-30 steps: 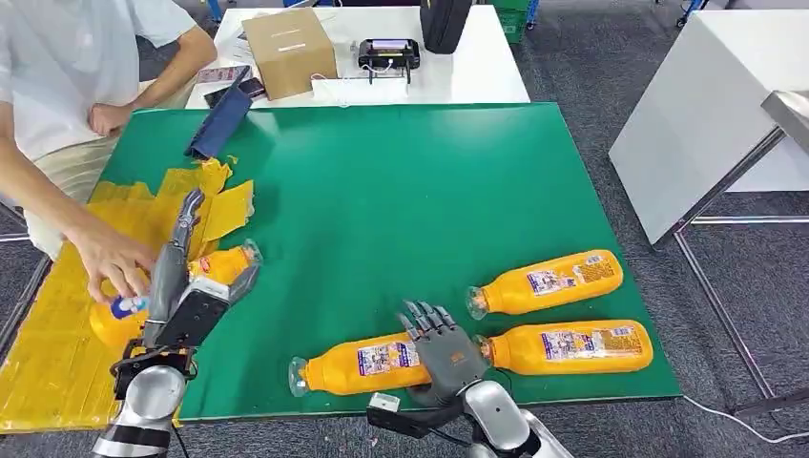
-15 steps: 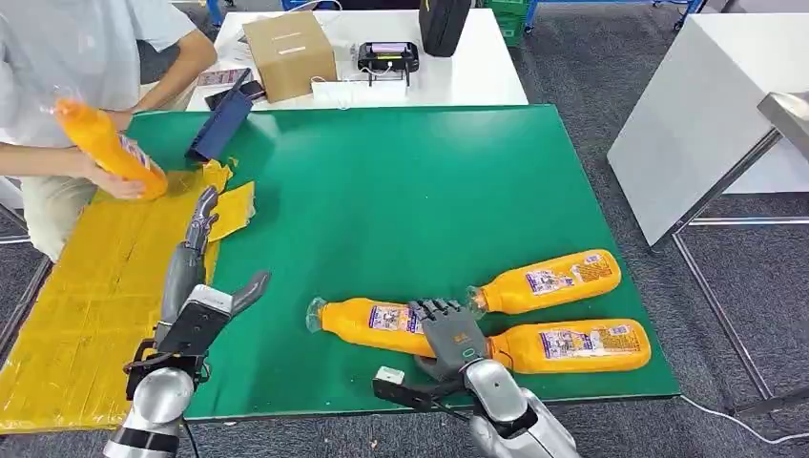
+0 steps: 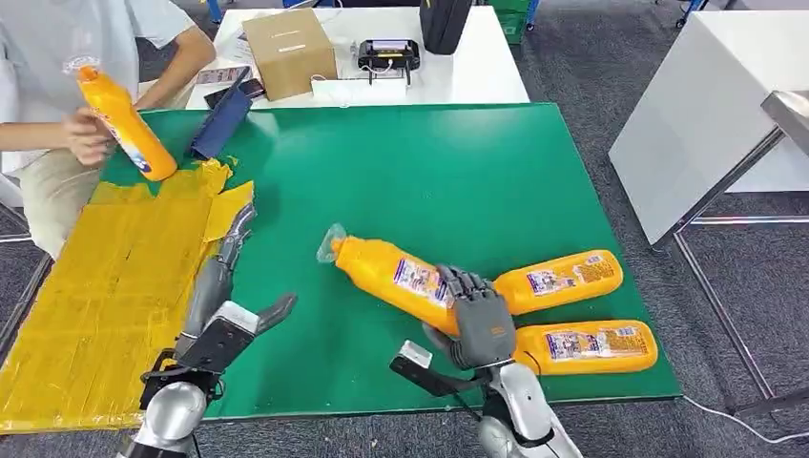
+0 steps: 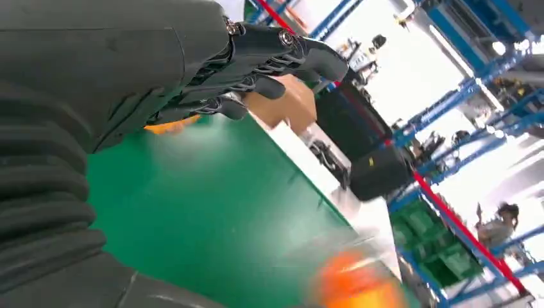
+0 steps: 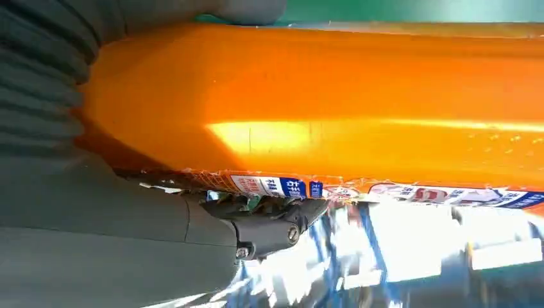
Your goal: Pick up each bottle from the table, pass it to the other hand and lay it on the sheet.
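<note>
While right robot hand (image 3: 480,329) grips one orange plastic bottle (image 3: 396,277), left robot hand (image 3: 221,315) waits open and empty; handover pending, two orange bottles (image 3: 563,280) remain on green desk (image 3: 410,172), yellow sheet (image 3: 105,286) bare.

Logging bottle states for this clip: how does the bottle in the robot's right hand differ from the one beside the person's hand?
The bottle in the right hand is gripped by the right hand near its base, tilted above the green table, its cap pointing toward the yellow sheet. The person's bottle is standing at the sheet's far edge, cap upward, beside the person's hand. Both are orange with labels.
</note>
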You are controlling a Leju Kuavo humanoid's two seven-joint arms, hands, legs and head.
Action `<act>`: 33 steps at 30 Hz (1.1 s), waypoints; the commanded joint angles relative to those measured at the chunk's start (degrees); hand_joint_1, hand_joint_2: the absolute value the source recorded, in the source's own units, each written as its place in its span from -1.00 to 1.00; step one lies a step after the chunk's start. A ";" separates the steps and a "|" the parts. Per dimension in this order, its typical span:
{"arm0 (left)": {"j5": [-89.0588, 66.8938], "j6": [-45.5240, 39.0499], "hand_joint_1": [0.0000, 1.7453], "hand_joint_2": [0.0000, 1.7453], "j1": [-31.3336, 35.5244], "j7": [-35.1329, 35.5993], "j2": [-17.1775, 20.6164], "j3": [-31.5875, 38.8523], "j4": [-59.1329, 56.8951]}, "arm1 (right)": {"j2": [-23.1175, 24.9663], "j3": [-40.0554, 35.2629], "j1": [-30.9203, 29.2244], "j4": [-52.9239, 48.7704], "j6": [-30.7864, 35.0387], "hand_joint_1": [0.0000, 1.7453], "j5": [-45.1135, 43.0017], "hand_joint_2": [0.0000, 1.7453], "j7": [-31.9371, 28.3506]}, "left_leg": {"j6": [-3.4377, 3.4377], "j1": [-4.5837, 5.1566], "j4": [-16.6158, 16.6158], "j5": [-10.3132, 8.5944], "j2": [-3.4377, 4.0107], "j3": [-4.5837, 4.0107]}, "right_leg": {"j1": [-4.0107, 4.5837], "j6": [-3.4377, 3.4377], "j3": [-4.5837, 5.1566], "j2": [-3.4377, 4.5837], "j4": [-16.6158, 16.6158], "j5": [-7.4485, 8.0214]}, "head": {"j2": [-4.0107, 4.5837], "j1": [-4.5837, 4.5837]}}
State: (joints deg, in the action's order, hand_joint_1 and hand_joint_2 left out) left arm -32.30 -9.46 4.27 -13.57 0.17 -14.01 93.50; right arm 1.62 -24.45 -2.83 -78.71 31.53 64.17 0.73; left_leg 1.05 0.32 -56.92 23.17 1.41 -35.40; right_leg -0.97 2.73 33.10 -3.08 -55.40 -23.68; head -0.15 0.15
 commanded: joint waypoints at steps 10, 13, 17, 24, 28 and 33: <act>0.66 2.16 -1.00 1.00 2.29 0.06 0.21 -5.92 -4.73 | 3.62 8.24 2.52 -11.36 7.70 1.00 -7.44 1.00 -7.48 | -0.13 -0.08 0.01 0.12 -0.17 0.12 | 0.04 -0.14 -0.12 0.17 0.03 -0.12 | 0.00 0.00; 5.32 6.61 -1.00 1.00 3.10 -0.84 0.66 -7.22 -5.45 | 3.74 5.46 0.97 -9.38 2.52 1.00 -13.22 1.00 -10.83 | -0.15 -0.10 0.00 0.17 -0.13 0.20 | 0.05 -0.16 -0.20 0.26 0.04 -0.14 | 0.00 0.00; 9.02 9.55 -1.00 1.00 4.65 -1.49 0.60 -8.42 -6.77 | 4.32 0.79 -2.77 -2.55 -2.34 1.00 -15.10 1.00 -11.93 | -0.18 -0.14 -0.03 0.19 -0.08 0.25 | 0.08 -0.21 -0.25 0.37 0.03 -0.15 | 0.00 0.00; 13.00 12.17 -1.00 1.00 8.08 -2.10 0.18 -11.68 -8.87 | 7.19 -7.76 -8.71 10.98 -7.79 1.00 -18.92 1.00 -14.65 | -0.19 -0.18 0.02 0.13 -0.06 0.26 | 0.13 -0.21 -0.28 0.40 0.09 -0.07 | 0.00 0.00; 13.77 12.50 -1.00 1.00 8.35 -2.15 0.63 -12.26 -8.49 | 7.51 -10.02 -9.52 12.85 -8.28 1.00 -19.07 1.00 -14.61 | -0.13 -0.13 0.05 0.10 0.03 0.15 | 0.08 -0.14 -0.13 0.33 0.07 -0.06 | 0.00 -0.02; 13.89 12.49 -1.00 1.00 8.24 -2.13 0.85 -12.26 -8.33 | 7.08 -10.13 -9.50 12.34 -8.33 1.00 -19.15 1.00 -14.56 | -0.10 -0.10 0.06 0.09 -0.06 0.11 | 0.05 -0.11 -0.13 0.17 0.08 -0.08 | 0.00 0.00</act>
State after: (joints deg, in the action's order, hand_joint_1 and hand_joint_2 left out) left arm -18.54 2.56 9.63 -15.67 0.15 -23.39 88.76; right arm 9.33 -30.86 -8.98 -73.62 23.72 45.20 -13.66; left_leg 1.00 0.29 -56.91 23.19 1.43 -35.51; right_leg -0.95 2.70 33.22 -3.06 -55.41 -23.70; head -0.15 0.15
